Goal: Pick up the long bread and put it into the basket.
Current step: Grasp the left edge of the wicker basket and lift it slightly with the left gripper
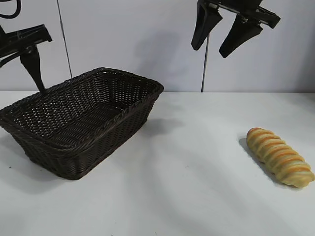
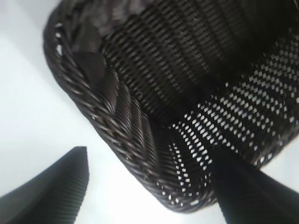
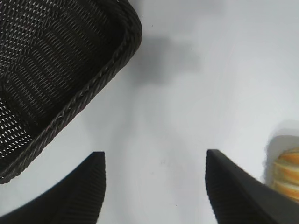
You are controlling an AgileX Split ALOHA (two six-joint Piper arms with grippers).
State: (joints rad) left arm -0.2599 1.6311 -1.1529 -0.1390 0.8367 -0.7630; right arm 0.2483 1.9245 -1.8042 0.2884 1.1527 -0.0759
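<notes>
Dark woven wicker basket (image 1: 83,123), glossy ridged bread (image 1: 280,156), smooth white table (image 1: 187,196), seemingly matt

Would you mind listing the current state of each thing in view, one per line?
long bread: lying flat on the table, untouched, outside the basket.
basket: upright, nothing visible inside.
left gripper: open, straddling the basket's rim, holding nothing.
right gripper: open, raised above the table, holding nothing.
</notes>
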